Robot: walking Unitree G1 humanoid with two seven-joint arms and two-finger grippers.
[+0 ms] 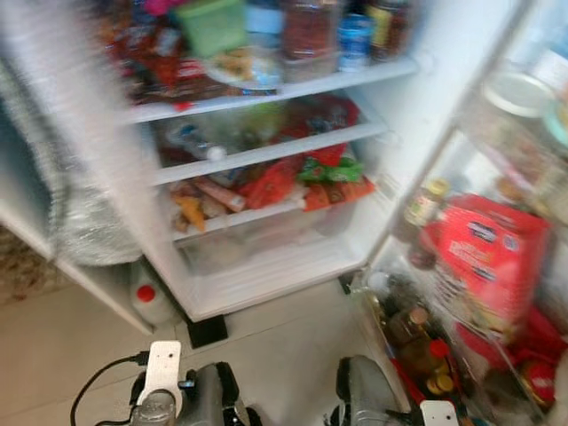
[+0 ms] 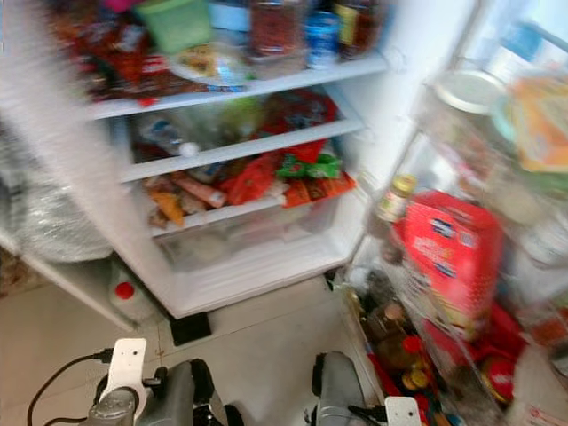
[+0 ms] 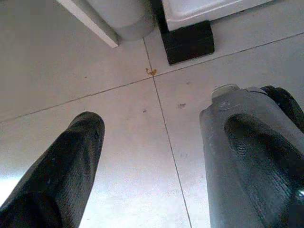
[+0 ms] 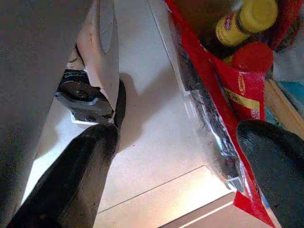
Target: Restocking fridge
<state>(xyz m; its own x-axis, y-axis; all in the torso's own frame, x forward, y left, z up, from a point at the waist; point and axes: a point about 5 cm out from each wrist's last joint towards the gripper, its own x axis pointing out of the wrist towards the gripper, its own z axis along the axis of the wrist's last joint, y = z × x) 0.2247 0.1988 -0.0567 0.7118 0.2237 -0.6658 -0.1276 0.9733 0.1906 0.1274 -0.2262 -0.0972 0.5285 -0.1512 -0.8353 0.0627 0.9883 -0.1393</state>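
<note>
Left hand (image 3: 156, 156) hangs low over the floor (image 3: 118, 118), fingers wide, empty. Fridge (image 1: 266, 266) stands open ahead, shelves full. Right hand (image 4: 190, 175), wide and empty, is nearer the door rack's bottles (image 4: 247, 21).

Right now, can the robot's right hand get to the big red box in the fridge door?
Probably yes. The right hand hangs low and open over the floor, holding nothing, and the red box stands above it in the open door, the lower rack's bottles between them. It must lift first.
</note>
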